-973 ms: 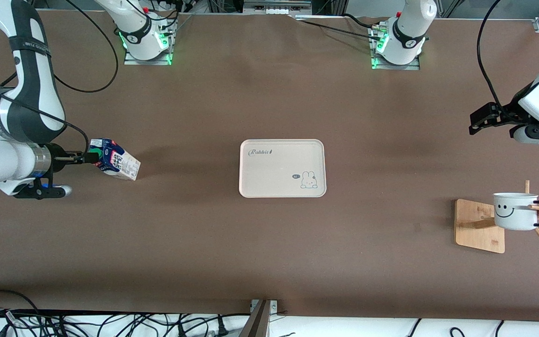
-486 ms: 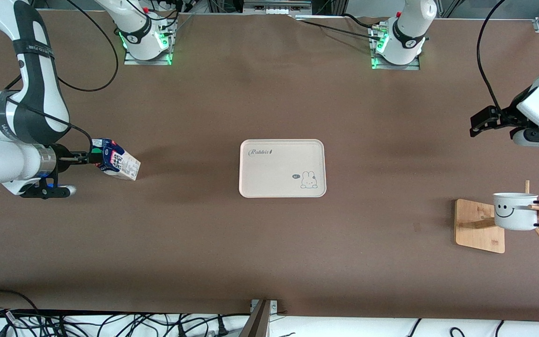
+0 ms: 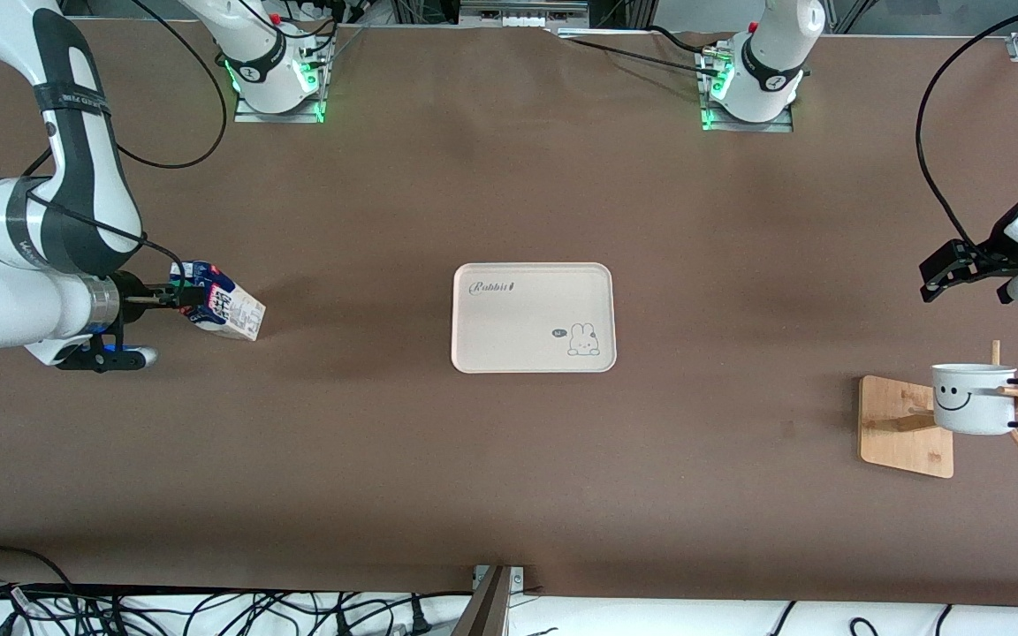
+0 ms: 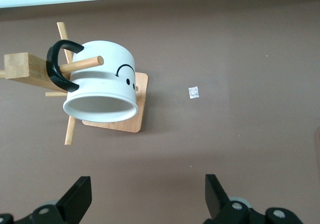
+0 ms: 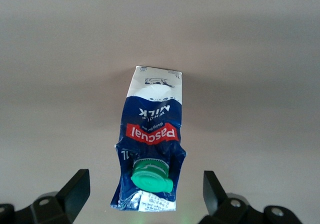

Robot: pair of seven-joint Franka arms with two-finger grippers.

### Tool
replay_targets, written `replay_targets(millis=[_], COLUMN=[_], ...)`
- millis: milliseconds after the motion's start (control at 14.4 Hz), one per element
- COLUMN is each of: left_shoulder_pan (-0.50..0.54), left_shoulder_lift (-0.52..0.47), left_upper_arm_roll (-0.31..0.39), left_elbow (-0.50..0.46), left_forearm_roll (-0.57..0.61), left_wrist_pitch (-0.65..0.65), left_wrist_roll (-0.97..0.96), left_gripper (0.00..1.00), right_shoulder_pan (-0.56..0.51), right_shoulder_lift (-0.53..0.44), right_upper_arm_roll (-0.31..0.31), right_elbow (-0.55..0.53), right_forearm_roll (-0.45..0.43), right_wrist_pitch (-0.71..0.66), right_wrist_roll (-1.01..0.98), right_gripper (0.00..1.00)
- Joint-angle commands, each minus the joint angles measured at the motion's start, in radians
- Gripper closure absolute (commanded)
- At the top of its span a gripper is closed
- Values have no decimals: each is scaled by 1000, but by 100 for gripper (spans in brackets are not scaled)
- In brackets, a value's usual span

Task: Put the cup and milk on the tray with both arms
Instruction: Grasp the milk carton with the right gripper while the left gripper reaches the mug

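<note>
Standing at middle left of the front view, the milk carton [image 3: 219, 311] is being straddled by the right claw [image 3: 184, 297], spread wide around its green cap [image 5: 151, 174]. The smiley mug [image 3: 973, 398] is hanging on the wooden rack [image 3: 907, 427], lower right; the left claw [image 3: 942, 276], wide open, is hovering above the surface [image 3: 739, 221] near it. The cream Rabbit tray [image 3: 533, 317] is lying centre.

This is a robotics lab. Two white robot arms with black joints are bolted on metal base plates [image 3: 279, 108] lit by green lamps, along the farthest edge of a broad worktop covered in plain brown matting [image 3: 509, 477]. Black cables [image 3: 164, 609] lie tangled on the floor below the nearest edge, and metal framing [image 3: 522, 13] stands above the farthest edge.
</note>
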Motion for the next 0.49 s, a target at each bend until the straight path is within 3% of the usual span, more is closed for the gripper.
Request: replay_targets(millis=[0,417], left_shoulder_pan=[2,44], left_shoulder_lift=[-90,-124], left_upper_arm_roll=[-3,-3], left_elbow=[-117,-436], left_forearm_roll=[24,20], left_wrist_pitch=[40,615], left_wrist_roll=[-16,-7], left_gripper=[0,0], right_shoulder_pan=[-1,1], right_shoulder_lift=[-41,-38], right_upper_arm_roll=[0,0], right_elbow=[-73,-84], right_forearm_roll=[16,16], right_wrist_pitch=[39,36], right_wrist_roll=[4,8], right_gripper=[0,0])
